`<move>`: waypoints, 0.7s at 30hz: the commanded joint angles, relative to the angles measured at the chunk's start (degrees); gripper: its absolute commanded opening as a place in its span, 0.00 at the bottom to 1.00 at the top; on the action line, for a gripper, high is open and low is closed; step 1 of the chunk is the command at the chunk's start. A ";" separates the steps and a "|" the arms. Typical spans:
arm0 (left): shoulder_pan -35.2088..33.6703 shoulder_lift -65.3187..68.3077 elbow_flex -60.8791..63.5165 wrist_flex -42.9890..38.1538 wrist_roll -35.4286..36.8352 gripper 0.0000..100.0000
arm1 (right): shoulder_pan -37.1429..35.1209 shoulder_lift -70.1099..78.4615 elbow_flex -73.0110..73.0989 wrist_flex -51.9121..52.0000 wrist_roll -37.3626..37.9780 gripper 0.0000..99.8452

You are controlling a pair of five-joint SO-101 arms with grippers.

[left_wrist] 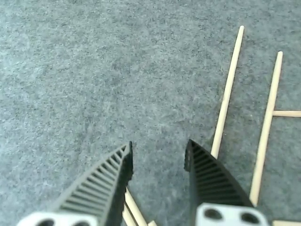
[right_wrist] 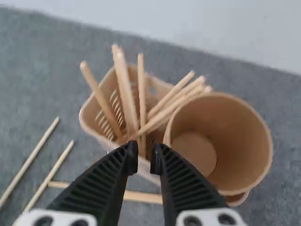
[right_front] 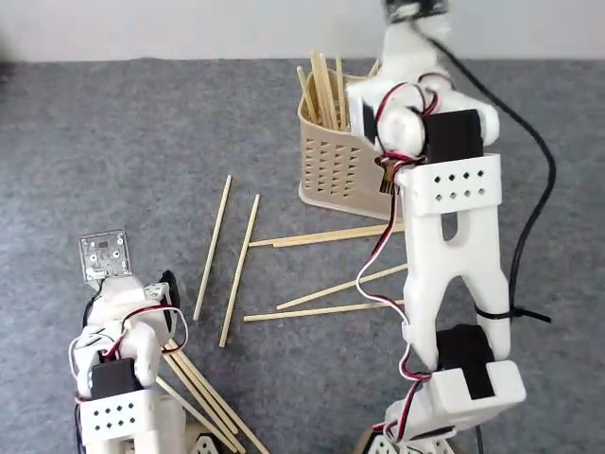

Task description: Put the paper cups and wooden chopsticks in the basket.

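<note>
A beige slotted basket (right_front: 331,165) (right_wrist: 96,120) stands at the back of the mat with several wooden chopsticks (right_front: 324,90) (right_wrist: 124,89) upright in it. A brown paper cup (right_wrist: 221,146) sits in the basket beside them. My right gripper (right_wrist: 143,153) hangs just above the basket, its jaws closed to a narrow gap with nothing between them. My left gripper (left_wrist: 157,153) (right_front: 168,288) is open low over bare mat at the front left. A loose chopstick (left_wrist: 228,89) (right_front: 213,246) lies just beside one of its fingers.
More loose chopsticks lie on the grey mat: one parallel stick (right_front: 240,270) (left_wrist: 267,127), a few crossing in the middle (right_front: 331,235) (right_front: 321,310), and a bundle (right_front: 203,392) by the left arm's base. The right arm (right_front: 454,246) spans the mat's right side.
</note>
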 commanded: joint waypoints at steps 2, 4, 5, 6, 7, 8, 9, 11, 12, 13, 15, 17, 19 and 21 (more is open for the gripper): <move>-0.53 -0.79 0.04 -1.49 -0.44 0.18 | -3.65 -2.77 -2.55 12.97 6.59 0.07; -0.53 -0.79 0.13 -1.58 -0.44 0.18 | -5.41 -3.03 -2.55 17.89 8.18 0.07; -0.53 -0.79 0.13 -1.58 -0.44 0.18 | -6.11 -3.21 -2.55 19.47 8.88 0.07; -0.53 -0.79 0.13 -1.58 -0.44 0.18 | -6.46 -3.38 -2.46 19.82 9.14 0.07; -0.53 -0.79 0.13 -1.58 -0.44 0.18 | -6.46 -3.56 -2.46 19.82 9.05 0.07; -0.53 -0.79 0.13 -1.58 -0.44 0.18 | -6.37 -4.00 -2.46 19.91 9.23 0.07; -0.53 -0.79 0.13 -1.58 -0.44 0.18 | -6.29 -4.62 -1.85 19.91 9.32 0.07; -0.53 -0.79 0.13 -1.58 -0.44 0.18 | -6.55 -6.64 2.90 19.91 9.32 0.07; -0.53 -0.79 0.13 -1.58 -0.44 0.18 | -6.81 -8.22 6.51 19.91 9.32 0.07; -0.53 -0.79 0.13 -1.58 -0.44 0.18 | -7.69 -10.07 10.55 19.82 9.32 0.07; -0.53 -0.79 0.13 -1.58 -0.44 0.18 | -9.36 -13.85 18.46 19.56 9.23 0.07; -0.53 -0.79 0.13 -1.58 -0.44 0.18 | -10.77 -17.19 25.32 18.15 8.88 0.07; -0.53 -0.79 0.13 -1.58 -0.44 0.18 | -12.09 -20.09 31.82 15.34 8.88 0.07; -0.53 -0.79 0.13 -1.58 -0.44 0.18 | -13.23 -21.93 38.95 11.74 9.14 0.07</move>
